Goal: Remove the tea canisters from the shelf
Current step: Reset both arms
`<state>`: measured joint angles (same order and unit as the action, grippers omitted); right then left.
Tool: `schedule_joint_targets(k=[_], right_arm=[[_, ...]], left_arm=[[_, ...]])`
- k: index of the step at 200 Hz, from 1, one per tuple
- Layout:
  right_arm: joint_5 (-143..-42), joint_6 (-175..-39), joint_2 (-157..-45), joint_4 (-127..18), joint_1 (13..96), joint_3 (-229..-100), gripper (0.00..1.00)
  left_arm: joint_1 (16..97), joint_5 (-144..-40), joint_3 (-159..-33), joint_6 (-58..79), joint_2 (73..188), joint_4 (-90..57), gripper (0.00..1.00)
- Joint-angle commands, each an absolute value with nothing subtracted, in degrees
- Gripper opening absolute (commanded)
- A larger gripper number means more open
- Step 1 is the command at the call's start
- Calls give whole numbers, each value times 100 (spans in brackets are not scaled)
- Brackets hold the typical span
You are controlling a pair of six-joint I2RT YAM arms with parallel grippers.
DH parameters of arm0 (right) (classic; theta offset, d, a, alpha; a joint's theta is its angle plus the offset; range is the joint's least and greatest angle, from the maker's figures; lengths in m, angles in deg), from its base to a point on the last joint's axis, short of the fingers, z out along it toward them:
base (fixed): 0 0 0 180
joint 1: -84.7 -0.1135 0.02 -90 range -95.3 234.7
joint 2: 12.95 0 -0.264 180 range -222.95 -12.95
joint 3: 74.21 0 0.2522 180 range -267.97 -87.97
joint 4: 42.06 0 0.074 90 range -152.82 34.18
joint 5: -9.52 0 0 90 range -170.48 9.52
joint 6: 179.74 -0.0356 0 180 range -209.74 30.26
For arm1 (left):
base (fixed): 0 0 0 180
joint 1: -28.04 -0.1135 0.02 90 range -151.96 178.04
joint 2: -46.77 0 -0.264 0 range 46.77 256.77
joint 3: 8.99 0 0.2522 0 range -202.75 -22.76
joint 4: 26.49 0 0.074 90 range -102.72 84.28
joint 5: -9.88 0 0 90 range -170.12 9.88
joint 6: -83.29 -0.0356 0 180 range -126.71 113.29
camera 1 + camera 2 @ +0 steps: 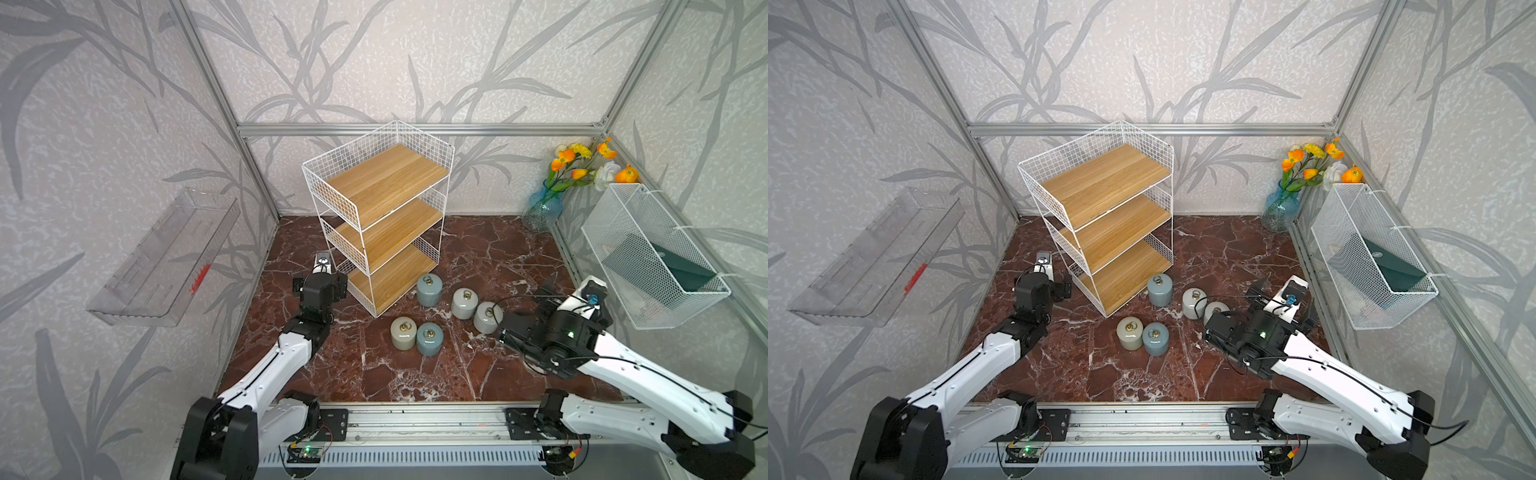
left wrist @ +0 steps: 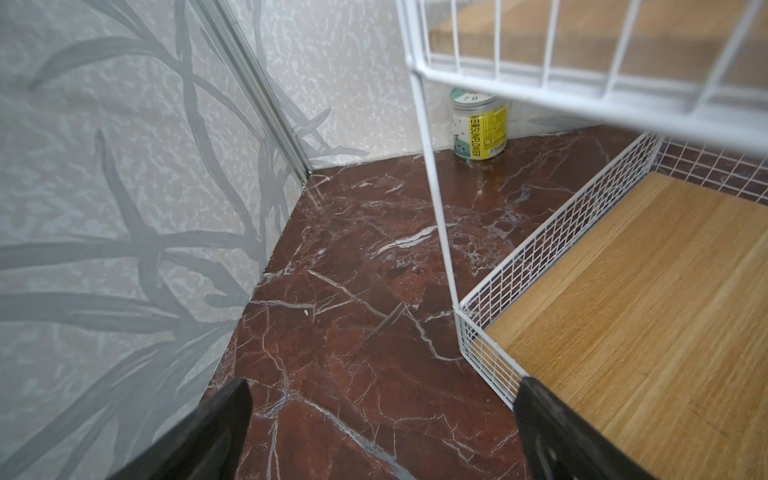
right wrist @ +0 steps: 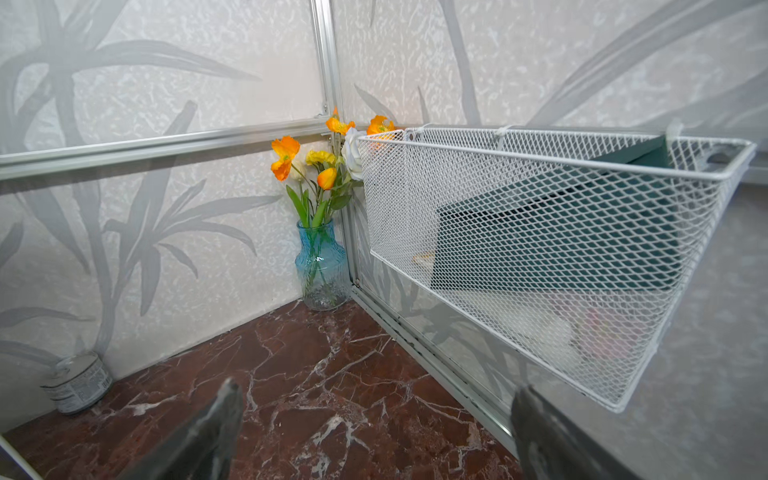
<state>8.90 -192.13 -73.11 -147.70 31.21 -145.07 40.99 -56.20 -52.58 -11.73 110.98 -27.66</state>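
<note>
Five tea canisters (image 1: 1194, 303) stand upright on the red marble tabletop (image 1: 374, 374) before the three-tier wire shelf (image 1: 386, 216). One blue-grey canister (image 1: 429, 289) is just beside its bottom board, two white canisters (image 1: 464, 303) are to its right, and a beige canister (image 1: 403, 333) touches a second blue-grey one (image 1: 430, 338). The left end effector (image 2: 382, 399) is spread wide at the shelf's lower corner, gripping nothing. The right end effector (image 3: 376, 399), likewise spread, faces the mesh wall basket (image 3: 540, 249).
</note>
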Motion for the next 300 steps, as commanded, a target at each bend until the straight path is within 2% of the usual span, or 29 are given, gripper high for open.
schedule_joint_targets(k=[1,10,43,62,111,126,137,158,245,282,300], right_arm=[[1612,-19979,-8031,-15502,3418,-14050,99],[1618,-20633,-8403,-15790,3516,-13906,99],[1616,-21069,-9142,-15783,3703,-13856,99],[1611,-21505,-9074,-15781,3760,-13841,99],[1617,-21159,-8799,-15805,3760,-13991,99],[1611,-21116,-8565,-15804,3734,-13975,99],[1613,-21129,-8387,-15791,3726,-13966,99],[1611,-21048,-8131,-15796,3692,-13974,99],[1604,-20624,-8092,-15814,2675,-14001,99],[1603,-20741,-7685,-15718,2247,-13855,99],[1598,-20346,-7362,-15122,1901,-13650,99]], left_arm=[[3989,-5542,-5168,-1150,11584,-3335,100],[3937,-5615,-5053,-1113,11727,-3642,100],[3573,-6186,-4615,-888,12071,-4598,100],[3403,-6356,-4675,-791,12453,-4765,100],[3061,-6532,-4611,-621,13333,-6030,100],[2887,-6945,-4642,-503,13358,-5797,100],[2860,-6973,-4542,-505,13498,-6198,100],[2840,-7019,-4599,-491,13424,-5938,100],[2831,-7035,-4597,-487,13422,-5944,100],[2831,-7034,-4596,-491,13422,-5933,100],[2831,-7031,-4596,-487,13422,-5939,100]])
